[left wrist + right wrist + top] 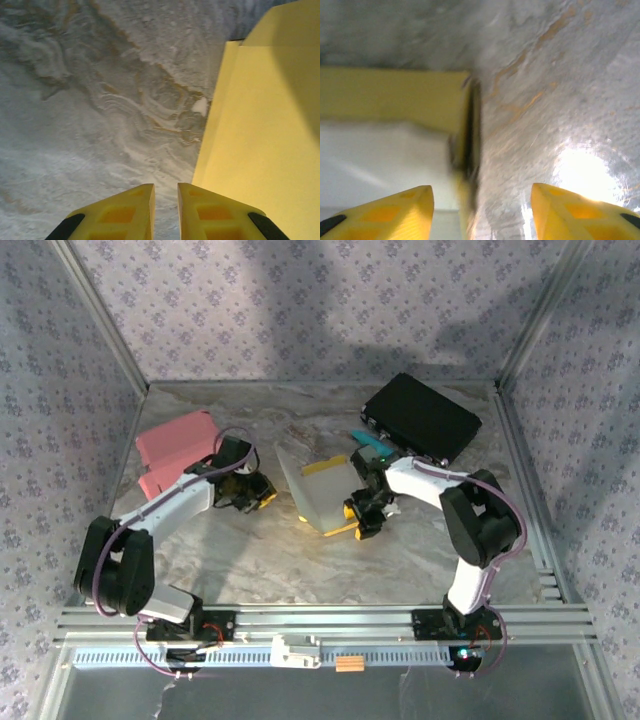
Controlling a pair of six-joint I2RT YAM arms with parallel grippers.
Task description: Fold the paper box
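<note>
The paper box [318, 495], yellow outside and white inside, stands partly folded in the middle of the marble table [300, 570]. My left gripper [255, 492] is just left of it. Its fingers [135, 210] are a narrow gap apart with only table between them, and a yellow box panel [260, 140] rises to their right. My right gripper [362, 515] is at the box's right lower corner. In the right wrist view it [482, 200] is open wide, with a blurred upright edge of the box [467, 150] in the gap, nearer the left finger.
Pink flat pieces [178, 450] lie at the back left. A black case [420, 418] sits at the back right, with a teal object [372, 443] beside it. Patterned walls and a metal frame close in the table.
</note>
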